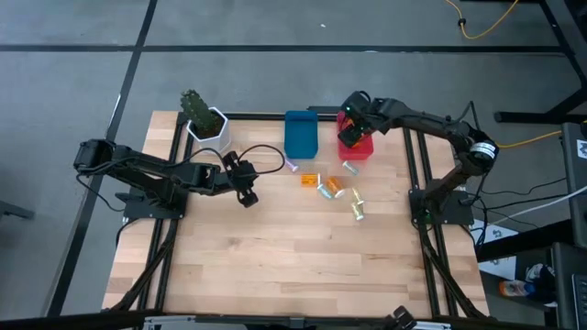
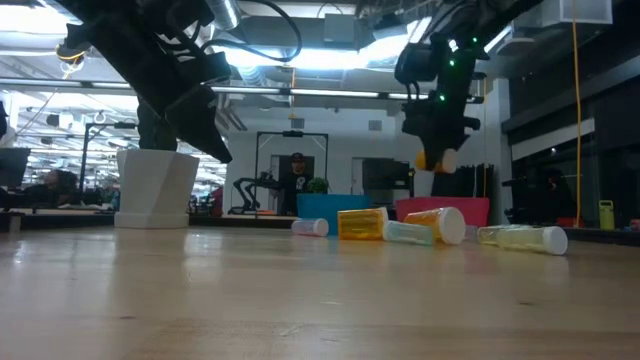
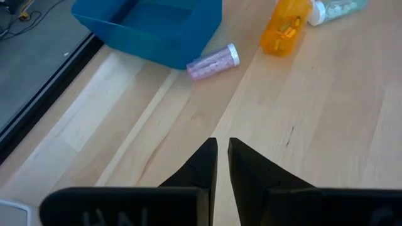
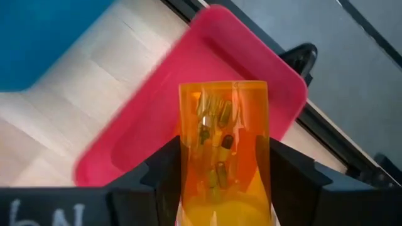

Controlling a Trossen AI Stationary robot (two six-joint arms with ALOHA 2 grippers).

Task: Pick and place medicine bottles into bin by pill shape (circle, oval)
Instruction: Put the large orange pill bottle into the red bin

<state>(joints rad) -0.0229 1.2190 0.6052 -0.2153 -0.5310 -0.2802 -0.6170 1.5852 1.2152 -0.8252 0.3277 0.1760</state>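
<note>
My right gripper (image 1: 351, 128) is shut on an orange translucent bottle (image 4: 223, 150) with dark pills inside, held above the red bin (image 4: 207, 75), which stands at the table's far side (image 1: 356, 147). The bottle also shows below the gripper in the low view (image 2: 432, 158). The blue bin (image 1: 301, 135) stands left of the red one. My left gripper (image 1: 246, 188) is shut and empty, above the table left of the loose bottles. A purple vial (image 3: 213, 61), an orange bottle (image 3: 286, 28) and a teal vial (image 3: 333, 9) lie on their sides. My right gripper pinches the orange bottle by its two opposite side walls (image 4: 188, 157) between its two fingers (image 4: 160, 172). The bottle lies lengthwise along the fingers, its free end (image 4: 223, 85) sticking out past them. It is lifted clear, over the red bin.
More bottles lie on the table near the bins: an orange one (image 1: 309, 180), a teal one (image 1: 326, 190), another orange one (image 1: 337, 186), a pale one (image 1: 349, 168) and a yellowish one (image 1: 356, 209). A white plant pot (image 1: 208, 126) stands at the far left.
</note>
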